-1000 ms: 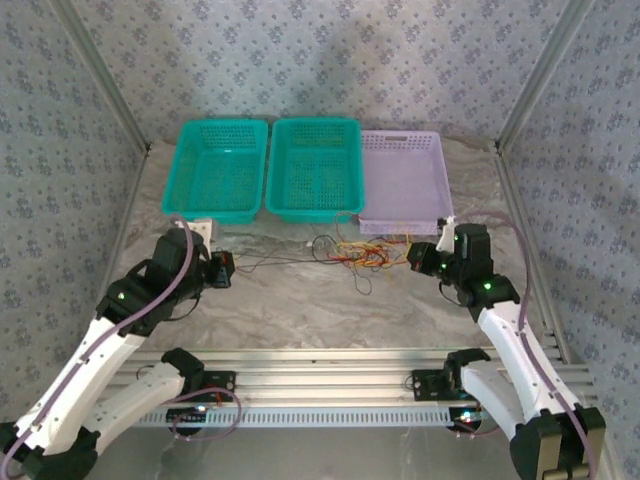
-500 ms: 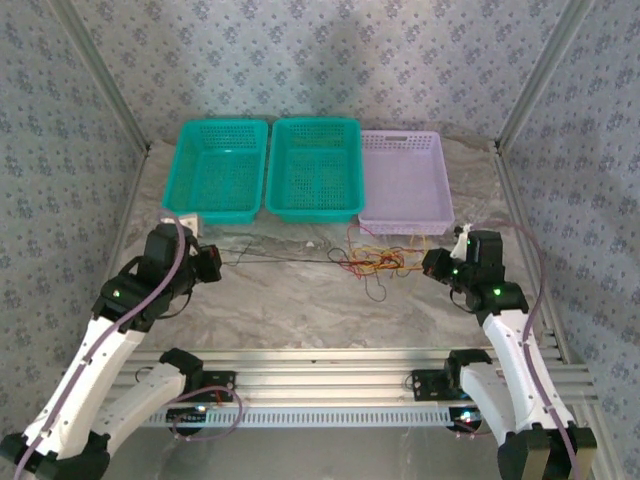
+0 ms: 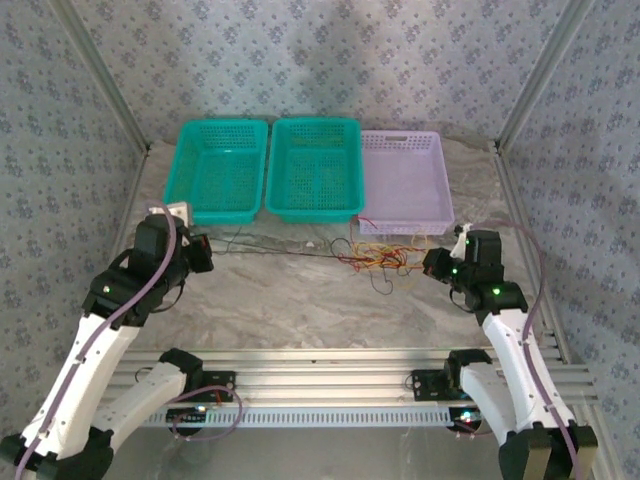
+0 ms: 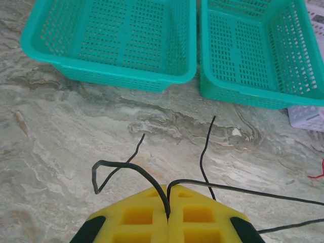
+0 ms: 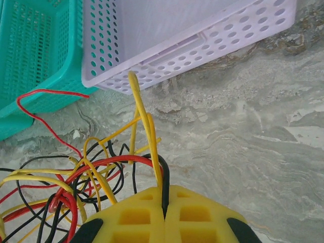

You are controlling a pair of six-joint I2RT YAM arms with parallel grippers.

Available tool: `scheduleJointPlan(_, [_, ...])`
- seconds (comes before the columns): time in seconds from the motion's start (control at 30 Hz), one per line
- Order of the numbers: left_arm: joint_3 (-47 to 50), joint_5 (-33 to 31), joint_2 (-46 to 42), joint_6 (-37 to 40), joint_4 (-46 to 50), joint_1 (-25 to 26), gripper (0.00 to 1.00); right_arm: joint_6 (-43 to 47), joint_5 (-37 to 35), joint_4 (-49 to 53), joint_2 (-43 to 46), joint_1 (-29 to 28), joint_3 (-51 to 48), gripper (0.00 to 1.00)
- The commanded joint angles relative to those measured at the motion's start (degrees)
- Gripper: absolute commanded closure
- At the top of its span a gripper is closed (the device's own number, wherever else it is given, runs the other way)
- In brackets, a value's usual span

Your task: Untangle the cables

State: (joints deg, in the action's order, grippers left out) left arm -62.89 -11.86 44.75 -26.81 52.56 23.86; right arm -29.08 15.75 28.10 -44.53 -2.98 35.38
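The cables (image 3: pixel 378 255) lie as a yellow, black and red tangle in front of the lilac basket. My left gripper (image 3: pixel 205 252) is shut on a black cable (image 3: pixel 270 252) that runs almost straight from it to the tangle. In the left wrist view the yellow pads (image 4: pixel 142 215) pinch that black cable (image 4: pixel 132 171), whose free end loops off to the left. My right gripper (image 3: pixel 432 263) sits at the tangle's right edge. In the right wrist view it (image 5: pixel 164 195) is shut on a yellow cable (image 5: pixel 144 119) and a black cable (image 5: pixel 165 174), with the tangle (image 5: pixel 86 177) to its left.
Two teal baskets (image 3: pixel 218 172) (image 3: pixel 314 168) and a lilac basket (image 3: pixel 405 180) stand in a row along the back, just behind the cables. Patterned walls and metal posts close in the sides. An aluminium rail (image 3: pixel 320 375) runs along the near edge.
My left gripper has drawn back to the left and away from the tangle, pulling the black cable out straighter. My right gripper shifted a little to the right.
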Motion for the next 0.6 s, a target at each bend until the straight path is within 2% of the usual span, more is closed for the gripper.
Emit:
scheduleJointPlan(0.0, [-3.37, -10.03, -0.73, 0.19, 0.73, -2.17, 1.0, 2.02, -9.26, 0.91, -2.38, -0.66, -0.8, 0.94])
scheduleJointPlan(0.2, [-2.02, -3.15, 1.77, -2.15, -1.92, -2.14, 1.0, 2.95, -8.62, -0.95, -1.46, -5.62, -0.92, 0.58])
scheduleJointPlan(0.33, [2.18, 3.0, 2.9, -4.81, -5.84, -2.15, 1.0, 3.86, -3.35, -3.59, -2.31, -9.57, -0.12, 0.43])
scheduleJointPlan(0.43, [4.86, 6.69, 3.75, -6.65, -8.47, -2.06, 1.0, 4.26, 0.77, -8.44, -3.64, -17.18, 0.56, 0.34])
scheduleJointPlan(0.57, [6.86, 9.27, 4.03, -8.08, -10.91, -1.72, 1.0, 5.78, -1.75, -12.65, -9.44, -29.38, 4.0, 0.28])
